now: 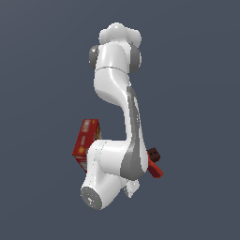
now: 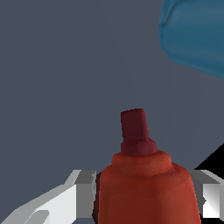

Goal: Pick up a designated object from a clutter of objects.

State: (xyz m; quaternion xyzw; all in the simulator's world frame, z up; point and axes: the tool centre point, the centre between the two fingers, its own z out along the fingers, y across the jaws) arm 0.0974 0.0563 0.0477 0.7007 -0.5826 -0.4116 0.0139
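Carton [image 1: 86, 139], red w/ print, sits at approx 9 o'clock of the arm's lower links in the exterior view, partly hidden behind the white arm [image 1: 117, 122]. Arm fills the frame centre, folded down over the clutter. At approx 3 o'clock of the lower link the red-orange drill [image 1: 156, 169] pokes out, w/ a small dark brown block [image 1: 153, 154] touching it at its 12 o'clock.

Wrist view: left finger [image 2: 83, 197] grey, just beside the drill [image 2: 146, 192]; drill body fills the gap betw. both fingers, dark red nose pointing to 12 o'clock. Right finger [image 2: 209, 197] on its other flank. Gripper [image 2: 146, 205] jaws clamped on the drill body as far as visible. Blue cup [image 2: 194, 33] at approx 1 o'clock, well apart from the drill, cut off by frame edge.
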